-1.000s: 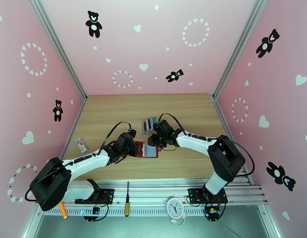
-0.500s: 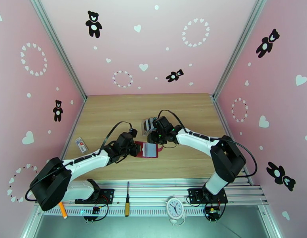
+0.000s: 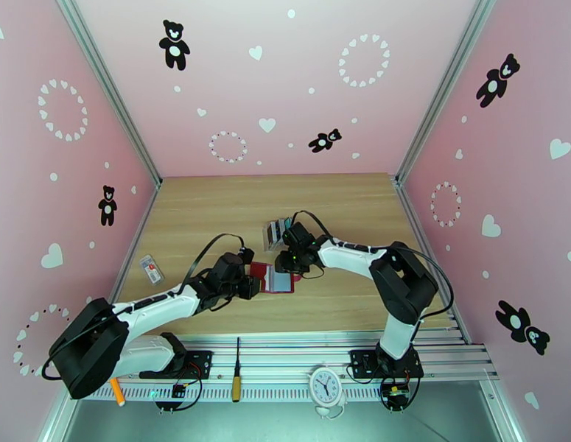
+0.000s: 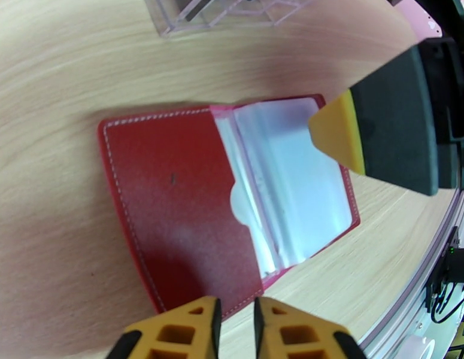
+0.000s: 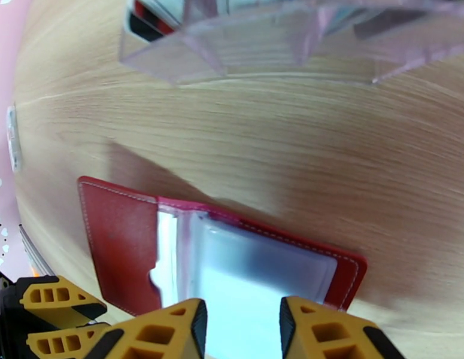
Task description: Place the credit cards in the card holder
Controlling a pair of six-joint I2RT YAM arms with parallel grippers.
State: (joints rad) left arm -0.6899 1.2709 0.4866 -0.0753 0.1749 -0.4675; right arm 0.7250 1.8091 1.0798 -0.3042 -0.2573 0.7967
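A: Holder [image 3: 274, 278]?

B: Lying open and flat on the desk [image 3: 211, 208], near the middle. Red leaf [image 4: 172, 192] toward the left arm, clear pockets [image 4: 291, 175] toward the right.

A: Cards [image 3: 279, 230]?

B: Standing in the clear rack [image 5: 279, 43], just beyond the holder and apart from it. Cannot tell whether any pocket is loaded; top sleeve pale and glossy.

A: Step in hand, then?

B: Probably readying the holder: spread out and steadied, no card in either grip. Early in the task, by the look of it.

A: Left end effector [image 4: 234, 315]?

B: Low at the red leaf's outer edge, just beside it, perhaps touching. Jaws parted by a slit only, nothing between them.

A: Right end effector [image 5: 239, 324]?

B: Hanging close above the pocket side, between rack and holder in the top view. Jaws moderately apart, gripping nothing, sleeve visible through the gap.

A: Next move?

B: Likely over to the rack with the right, pinching one card by its top edge and lifting straight out. Then lining up the card's short edge with a sleeve mouth and sliding in at a shallow angle. Left pressing down on the red leaf meanwhile, to guard against skidding or folding shut.
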